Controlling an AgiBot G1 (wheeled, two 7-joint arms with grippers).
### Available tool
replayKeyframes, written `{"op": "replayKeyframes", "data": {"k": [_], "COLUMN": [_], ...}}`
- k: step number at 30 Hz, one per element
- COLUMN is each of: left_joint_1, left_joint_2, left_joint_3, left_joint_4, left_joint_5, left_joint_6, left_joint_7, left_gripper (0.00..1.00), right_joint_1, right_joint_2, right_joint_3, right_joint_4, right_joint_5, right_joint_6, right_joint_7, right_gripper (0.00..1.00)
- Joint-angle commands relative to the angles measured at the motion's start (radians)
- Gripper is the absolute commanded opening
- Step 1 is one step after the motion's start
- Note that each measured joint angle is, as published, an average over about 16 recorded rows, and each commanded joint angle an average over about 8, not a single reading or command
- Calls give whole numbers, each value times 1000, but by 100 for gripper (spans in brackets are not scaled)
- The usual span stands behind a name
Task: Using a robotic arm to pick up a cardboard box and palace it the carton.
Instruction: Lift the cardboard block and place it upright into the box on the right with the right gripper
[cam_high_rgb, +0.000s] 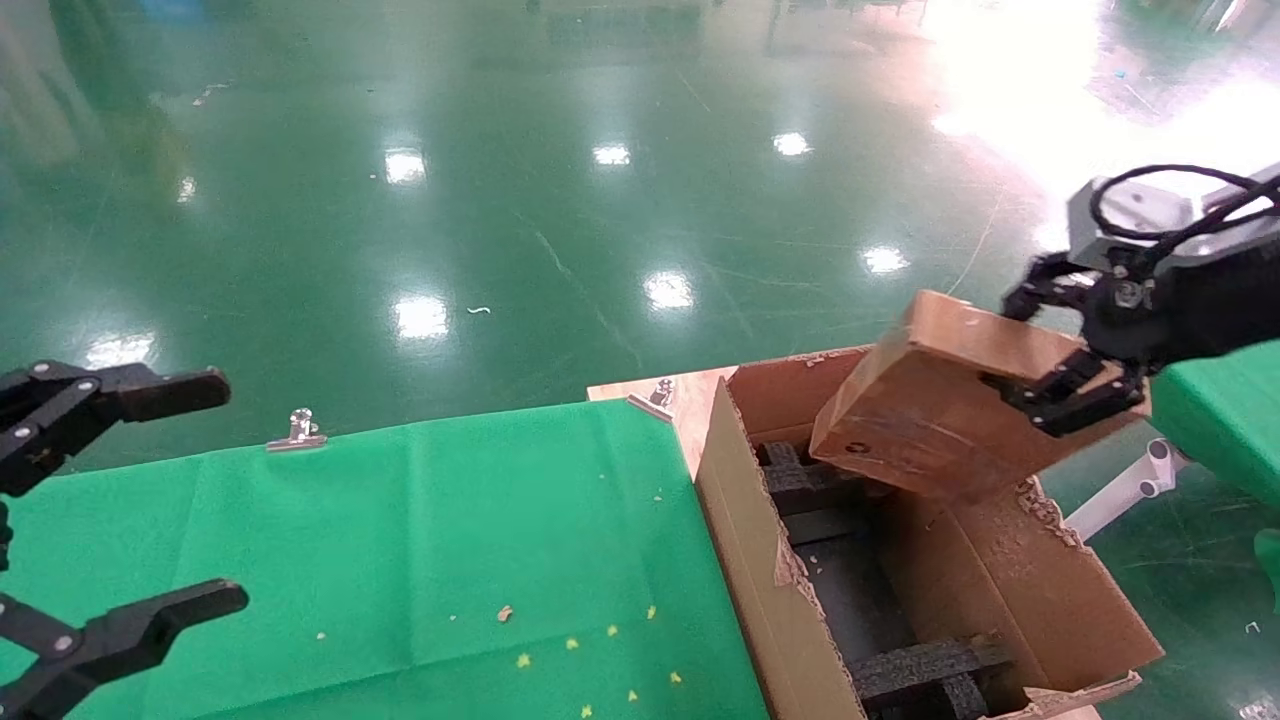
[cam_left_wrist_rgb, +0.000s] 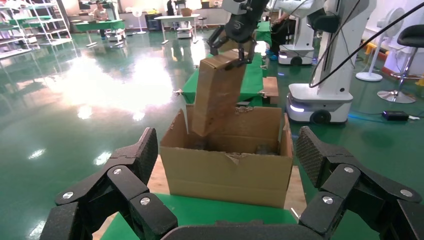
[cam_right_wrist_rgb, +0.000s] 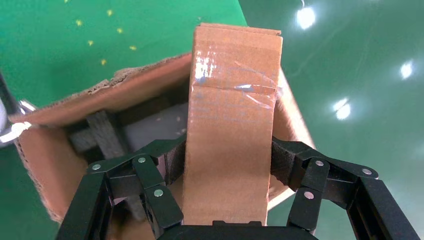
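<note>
Cardboard everywhere you look at the carton end of the bench: the small flat brown taped cardboard box (cam_high_rgb: 935, 405) hangs tilted over the large brown corrugated carton (cam_high_rgb: 745, 540), its long axis sloping from the gripper down toward the carton's inside. Its lower end dips past the far wall of the carton, just above the black foam inserts (cam_high_rgb: 800, 485); whether it touches them I cannot tell.

The black multi-link right gripper (cam_high_rgb: 1050, 345) is clamped on the box's upper end, one finger on each broad side, so the box sticks out ahead of the fingers and away from the wrist. From the right wrist the fingers (cam_right_wrist_rgb: 150, 172) press both long edges, and clear tape (cam_right_wrist_rgb: 235, 82) wrinkles shiny across the scuffed face. A small dark round mark shows on the face turned toward the carton's near side.

The carton's flaps stand tall with ragged, torn edges, and its walls are plain corrugated board.

Well apart from the carton, across the green cloth (cam_high_rgb: 450, 540) covering the table, the black left gripper (cam_high_rgb: 130, 500) hovers with fingers spread wide, holding nothing. Silver clips (cam_high_rgb: 298, 430) pin the cloth's far edge.
</note>
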Motion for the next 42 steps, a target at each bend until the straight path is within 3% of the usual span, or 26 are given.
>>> {"op": "replayKeyframes", "data": {"k": [1, 13, 26, 32, 42], "left_joint_1": [0, 0, 0, 0, 0], "left_joint_2": [0, 0, 0, 0, 0], "left_joint_3": [0, 0, 0, 0, 0], "left_joint_4": [0, 0, 0, 0, 0], "left_joint_5": [0, 0, 0, 0, 0], "left_joint_6": [0, 0, 0, 0, 0], "left_joint_7": [0, 0, 0, 0, 0], "left_gripper": [100, 100, 100, 100, 100], "right_joint_1": [-1, -143, -268, -280, -275], "right_joint_2": [16, 90, 199, 222, 208], "right_joint_3": [-26, -27, -38, -40, -41], "right_joint_4": [-20, -144, -37, 1, -16], "right_joint_5": [11, 115, 189, 193, 188], "right_joint_6": [7, 125, 291, 323, 312], "right_joint_7": [28, 249, 512, 539, 538], "right_gripper": [0, 0, 0, 0, 0]}}
